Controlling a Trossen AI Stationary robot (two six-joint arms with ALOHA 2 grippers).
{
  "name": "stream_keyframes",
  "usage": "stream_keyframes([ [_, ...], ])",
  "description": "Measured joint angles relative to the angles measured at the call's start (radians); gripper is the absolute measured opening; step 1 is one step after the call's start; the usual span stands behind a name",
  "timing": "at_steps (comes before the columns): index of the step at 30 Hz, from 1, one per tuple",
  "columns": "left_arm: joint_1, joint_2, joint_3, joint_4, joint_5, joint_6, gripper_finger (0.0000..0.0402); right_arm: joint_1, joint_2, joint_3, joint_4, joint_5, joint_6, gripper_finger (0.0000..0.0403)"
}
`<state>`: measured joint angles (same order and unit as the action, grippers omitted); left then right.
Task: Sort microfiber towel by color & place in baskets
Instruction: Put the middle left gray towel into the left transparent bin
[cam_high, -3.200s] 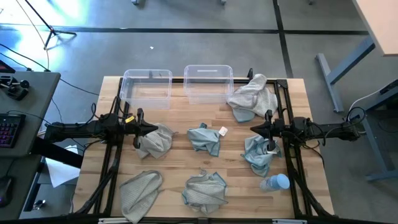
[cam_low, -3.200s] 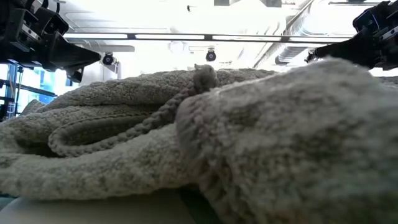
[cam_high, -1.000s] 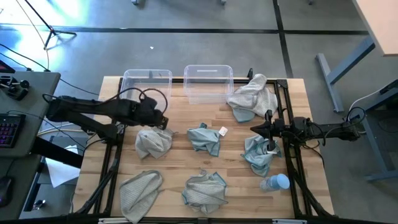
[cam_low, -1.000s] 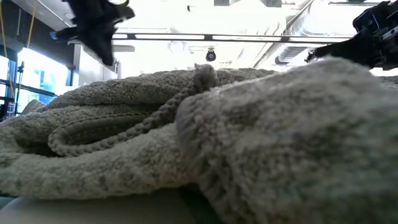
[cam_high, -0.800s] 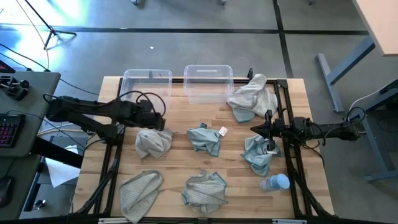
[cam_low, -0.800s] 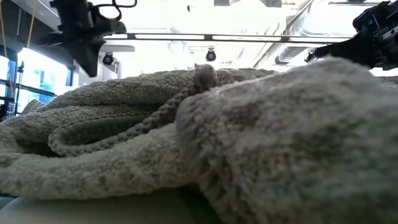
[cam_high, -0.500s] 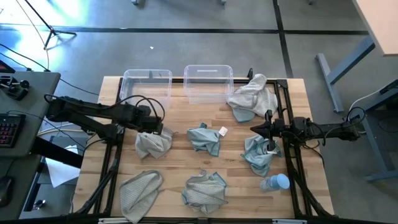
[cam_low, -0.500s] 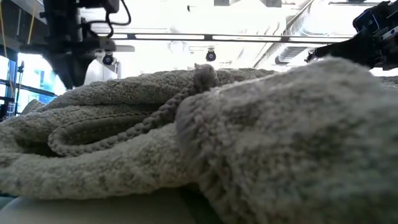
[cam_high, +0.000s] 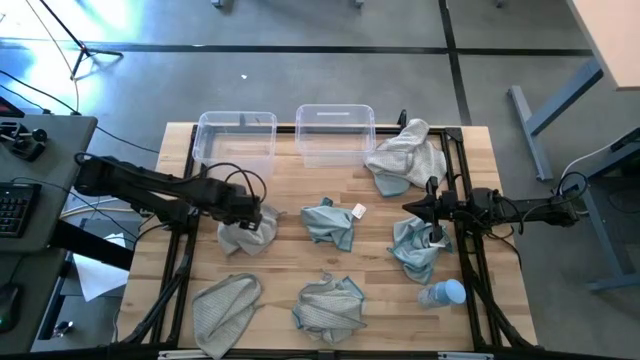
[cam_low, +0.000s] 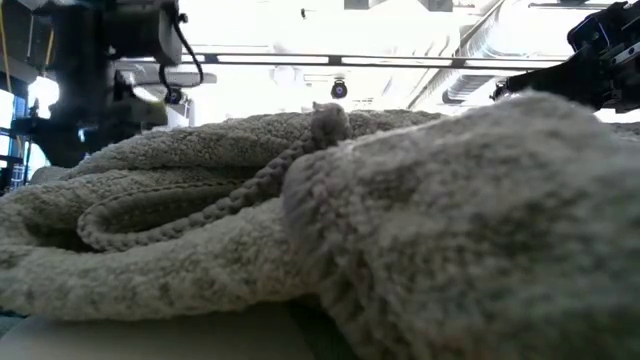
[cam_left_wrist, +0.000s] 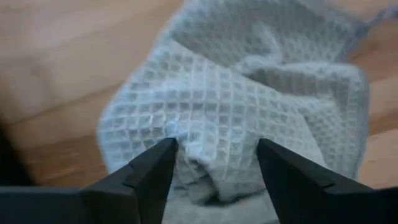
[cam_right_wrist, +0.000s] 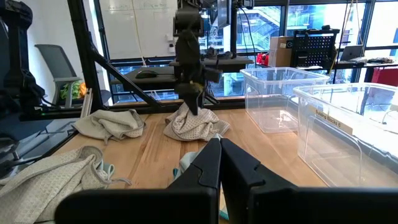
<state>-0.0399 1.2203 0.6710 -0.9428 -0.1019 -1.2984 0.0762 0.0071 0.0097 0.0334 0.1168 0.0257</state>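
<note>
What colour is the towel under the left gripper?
Light grey-beige with a waffle weave; the towel shows best in the left wrist view.

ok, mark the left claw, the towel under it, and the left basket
left claw (cam_left_wrist: 214, 163): left wrist view, gap between its open fingertips.
grey towel (cam_left_wrist: 249, 106): left wrist view, waffle-weave middle.
left basket (cam_high: 236, 120): high view, far rim.

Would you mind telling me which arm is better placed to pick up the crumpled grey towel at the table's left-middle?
The left. Its gripper is open and straddles that grey towel, fingers still coming down above the cloth. The right gripper, shut, sits across the table above a blue towel.
</note>
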Motion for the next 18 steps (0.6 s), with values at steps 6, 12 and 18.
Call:
stream_keyframes([
  [6, 0.000, 0.044, -0.090, 0.027, 0.008, -0.027, 0.0225, 0.000, 0.000, 0.000, 0.000, 0.000, 0.000, 0.0000],
  [12, 0.000, 0.109, -0.125, 0.077, 0.014, -0.035, 0.0215, 0.000, 0.000, 0.000, 0.000, 0.000, 0.000, 0.0000],
  [18, 0.000, 0.119, -0.085, 0.094, 0.024, -0.012, 0.0111, 0.000, 0.000, 0.000, 0.000, 0.000, 0.000, 0.0000],
])
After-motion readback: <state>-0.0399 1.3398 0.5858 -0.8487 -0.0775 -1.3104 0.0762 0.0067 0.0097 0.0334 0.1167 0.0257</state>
